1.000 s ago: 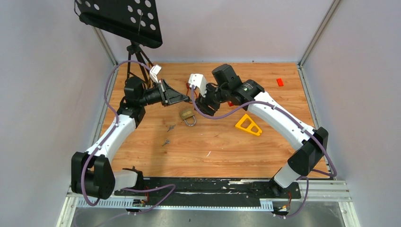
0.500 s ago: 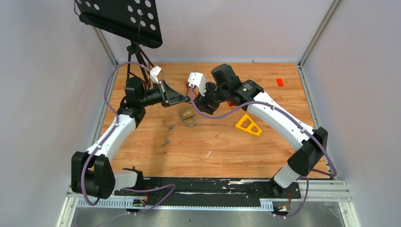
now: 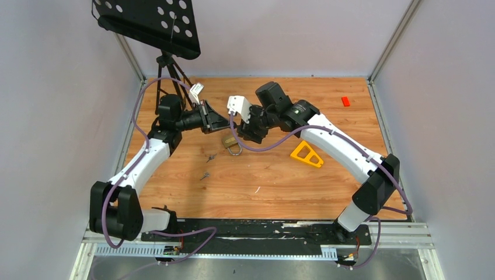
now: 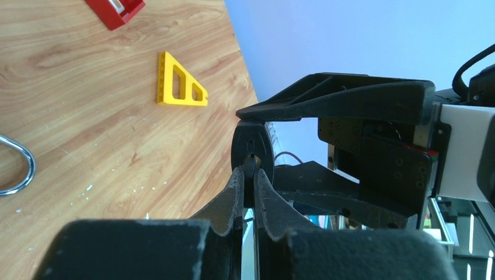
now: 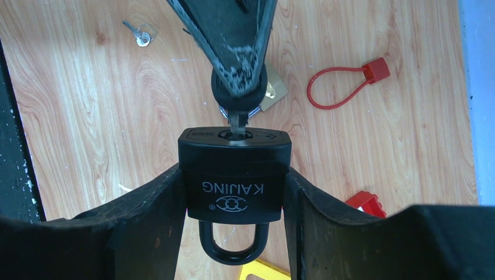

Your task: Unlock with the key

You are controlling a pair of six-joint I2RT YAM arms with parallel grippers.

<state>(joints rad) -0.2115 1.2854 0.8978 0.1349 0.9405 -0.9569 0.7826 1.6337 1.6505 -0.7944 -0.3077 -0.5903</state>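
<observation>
My right gripper (image 5: 233, 178) is shut on a black padlock (image 5: 233, 166) marked KAIJING, its fingers pressing the two sides of the body. The black shackle (image 5: 233, 248) hangs below with both legs in the body. My left gripper (image 4: 249, 173) is shut on the black head of a key (image 4: 252, 146). In the right wrist view that key (image 5: 236, 119) comes down from the left fingers (image 5: 236, 52), and its metal blade enters the keyway on the padlock's top face. From above, the two grippers (image 3: 225, 123) (image 3: 243, 130) meet tip to tip over the table's middle back.
A brass padlock (image 3: 232, 143) lies on the wood just below the grippers, with two small loose keys (image 3: 210, 157) (image 3: 204, 175) to its left. A yellow triangle (image 3: 307, 154), a red cable lock (image 5: 338, 87), a red block (image 3: 345, 101) and a tripod stand (image 3: 166, 64) are nearby.
Both grippers have moved down a little. Neither grip has changed.
</observation>
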